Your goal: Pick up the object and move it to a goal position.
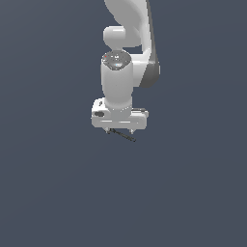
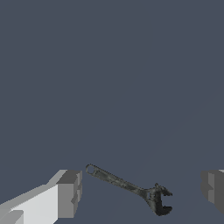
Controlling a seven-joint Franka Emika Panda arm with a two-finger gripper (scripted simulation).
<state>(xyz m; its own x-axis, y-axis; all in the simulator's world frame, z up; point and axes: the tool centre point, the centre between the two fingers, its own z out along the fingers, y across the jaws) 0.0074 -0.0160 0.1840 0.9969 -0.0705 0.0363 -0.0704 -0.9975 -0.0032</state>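
claw (image 2: 140, 192) spread wide, fingers (image 2: 69, 193) well apart on either side of the dark wrench (image 2: 127, 185). wrench lying flat on the grey surface (image 1: 58, 183), directly beneath the claw, untouched.

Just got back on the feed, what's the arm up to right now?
The arm has its end effector lowered over a small dark wrench lying on the flat grey surface. In the wrist view the wrench sits between the two fingers, which stand wide apart and do not touch it. So it is lined up for a grasp, but nothing is picked up yet.
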